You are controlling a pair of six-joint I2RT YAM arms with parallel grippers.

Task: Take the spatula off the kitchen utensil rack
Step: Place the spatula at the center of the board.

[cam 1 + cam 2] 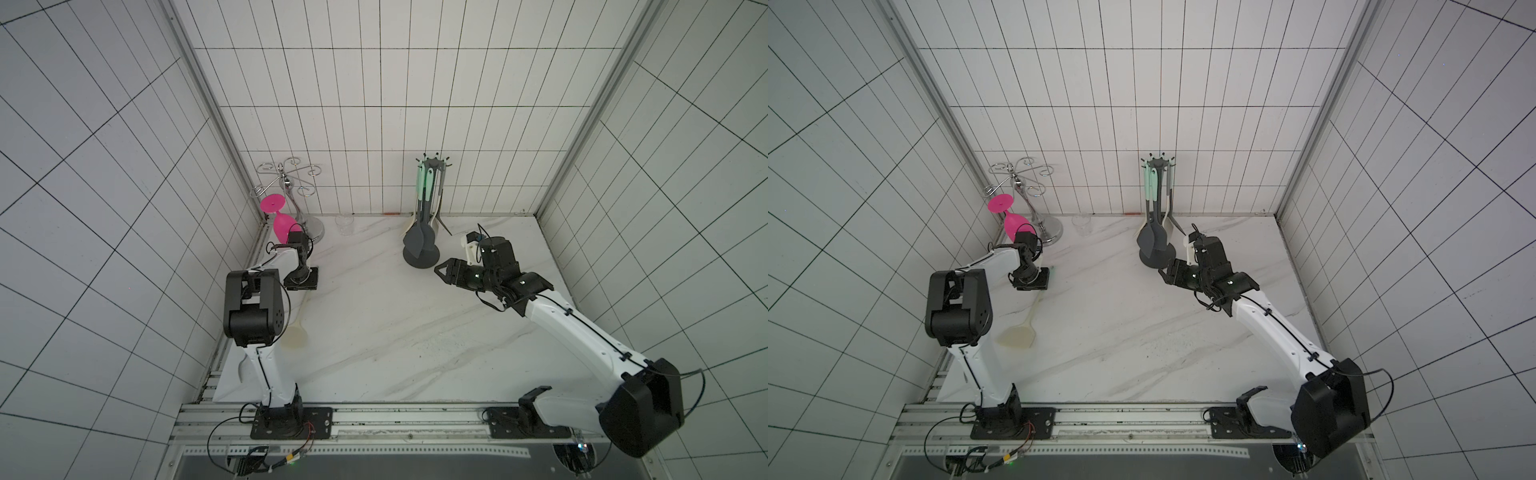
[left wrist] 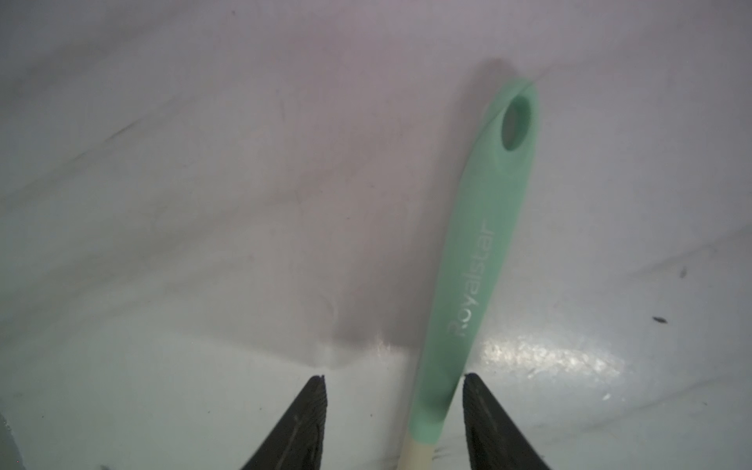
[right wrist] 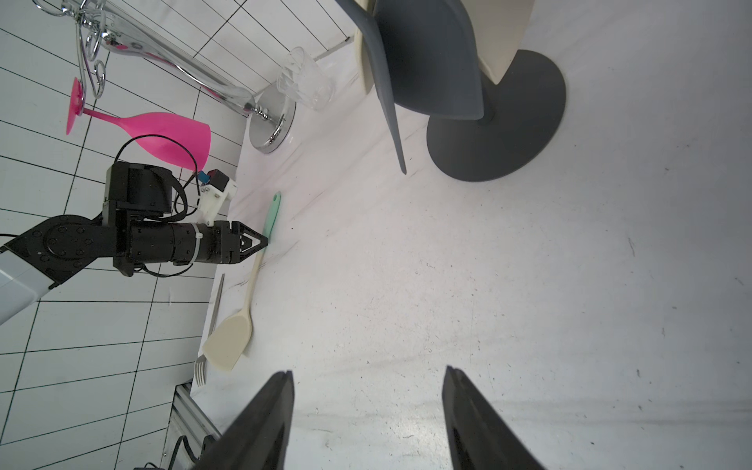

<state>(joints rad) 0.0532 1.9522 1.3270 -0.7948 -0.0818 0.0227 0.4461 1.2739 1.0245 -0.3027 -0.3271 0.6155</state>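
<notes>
Loosely, left pincer [image 2: 394,376] spread astride spatula [image 2: 476,264] handle flat on table [image 2: 203,244], right pincer [image 3: 368,371] spread, empty

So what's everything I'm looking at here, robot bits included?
kitchen utensil rack: one, dark grey, standing near the back wall
hanging utensils: several, dark grey and cream, on the rack's hooks
spatula: one, cream blade and mint handle, lying flat on the table's left side
fork: one, silver, at the table edge beside the spatula's blade
glass holder: one, shiny chrome, back left corner
wine glass: one, pink, hanging upside down from the glass holder
tumbler: one, clear, on the table between glass holder and rack
table: one, white marble look
left gripper: one, black, open, fingers either side of the spatula's handle
right gripper: one, black, open and empty, near the rack's base
</notes>
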